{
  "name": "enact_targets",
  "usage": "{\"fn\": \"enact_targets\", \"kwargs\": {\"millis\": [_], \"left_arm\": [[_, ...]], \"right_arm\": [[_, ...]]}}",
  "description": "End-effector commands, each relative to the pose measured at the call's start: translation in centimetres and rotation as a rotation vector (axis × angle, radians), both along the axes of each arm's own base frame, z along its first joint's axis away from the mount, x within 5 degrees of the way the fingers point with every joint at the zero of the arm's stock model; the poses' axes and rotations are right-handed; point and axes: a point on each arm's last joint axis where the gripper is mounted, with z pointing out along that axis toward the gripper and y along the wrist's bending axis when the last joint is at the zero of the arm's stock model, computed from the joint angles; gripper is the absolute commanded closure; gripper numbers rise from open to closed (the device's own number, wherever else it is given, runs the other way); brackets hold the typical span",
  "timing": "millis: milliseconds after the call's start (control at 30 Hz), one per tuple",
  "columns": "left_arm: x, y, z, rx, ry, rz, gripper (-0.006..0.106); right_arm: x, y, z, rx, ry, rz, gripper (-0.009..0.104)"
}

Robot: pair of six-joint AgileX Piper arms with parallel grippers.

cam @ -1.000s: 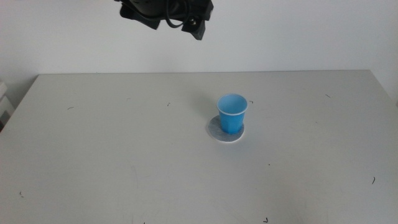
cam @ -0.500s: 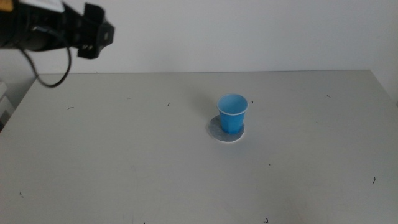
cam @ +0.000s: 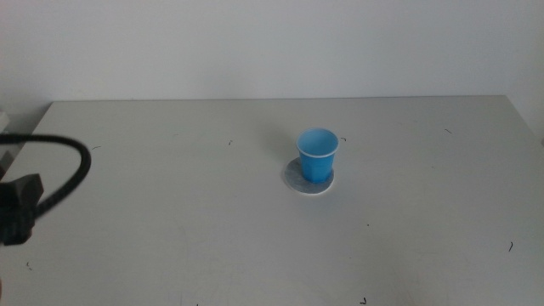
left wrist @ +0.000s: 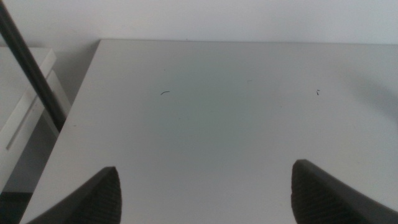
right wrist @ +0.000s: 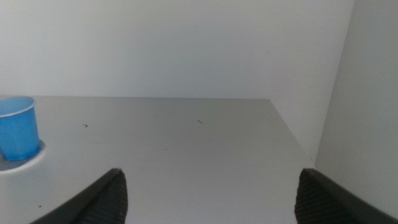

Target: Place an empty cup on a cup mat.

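White wall backs the pale grey desk [cam: 170, 212], where the cup [cam: 317, 155] stands upright on the cup mat [cam: 293, 176], right of centre, just as half a second ago. Since then the left arm has dropped from the upper left corner to the lower left edge. Its left claw [left wrist: 205, 193] gapes wide over bare desk; the right claw [right wrist: 208, 196] is wide too, well clear of the cup.

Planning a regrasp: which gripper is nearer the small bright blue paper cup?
Probably right: right gripper has the cup in view; left gripper sits by the table's left edge.
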Motion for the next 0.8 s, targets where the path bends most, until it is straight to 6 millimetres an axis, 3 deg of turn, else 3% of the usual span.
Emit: {"fn": "enact_targets", "kwargs": {"millis": [0, 233, 433, 600, 767], "left_arm": [[-1.1, 0.2, 0.4, -0.026, -0.165, 0.016, -0.005], [-4.7, 0.4, -4.7, -0.03, -0.226, 0.031, -0.005], [-7.0, 0.4, -7.9, -0.04, -0.292, 0.031, -0.005], [-7.6, 0.4, -9.8, -0.082, -0.282, 0.045, -0.005], [-8.0, 0.4, -9.9, -0.082, -0.281, 0.051, -0.005]], "right_arm": [[-0.2, 0.0, 1.2, -0.023, -0.108, 0.004, 0.001], [-0.2, 0.0, 1.2, -0.023, -0.108, 0.004, 0.001], [-0.2, 0.0, 1.2, -0.023, -0.108, 0.004, 0.001], [-0.2, 0.0, 1.2, -0.023, -0.108, 0.004, 0.001], [-0.2, 0.0, 1.2, -0.023, -0.108, 0.004, 0.001]]}}
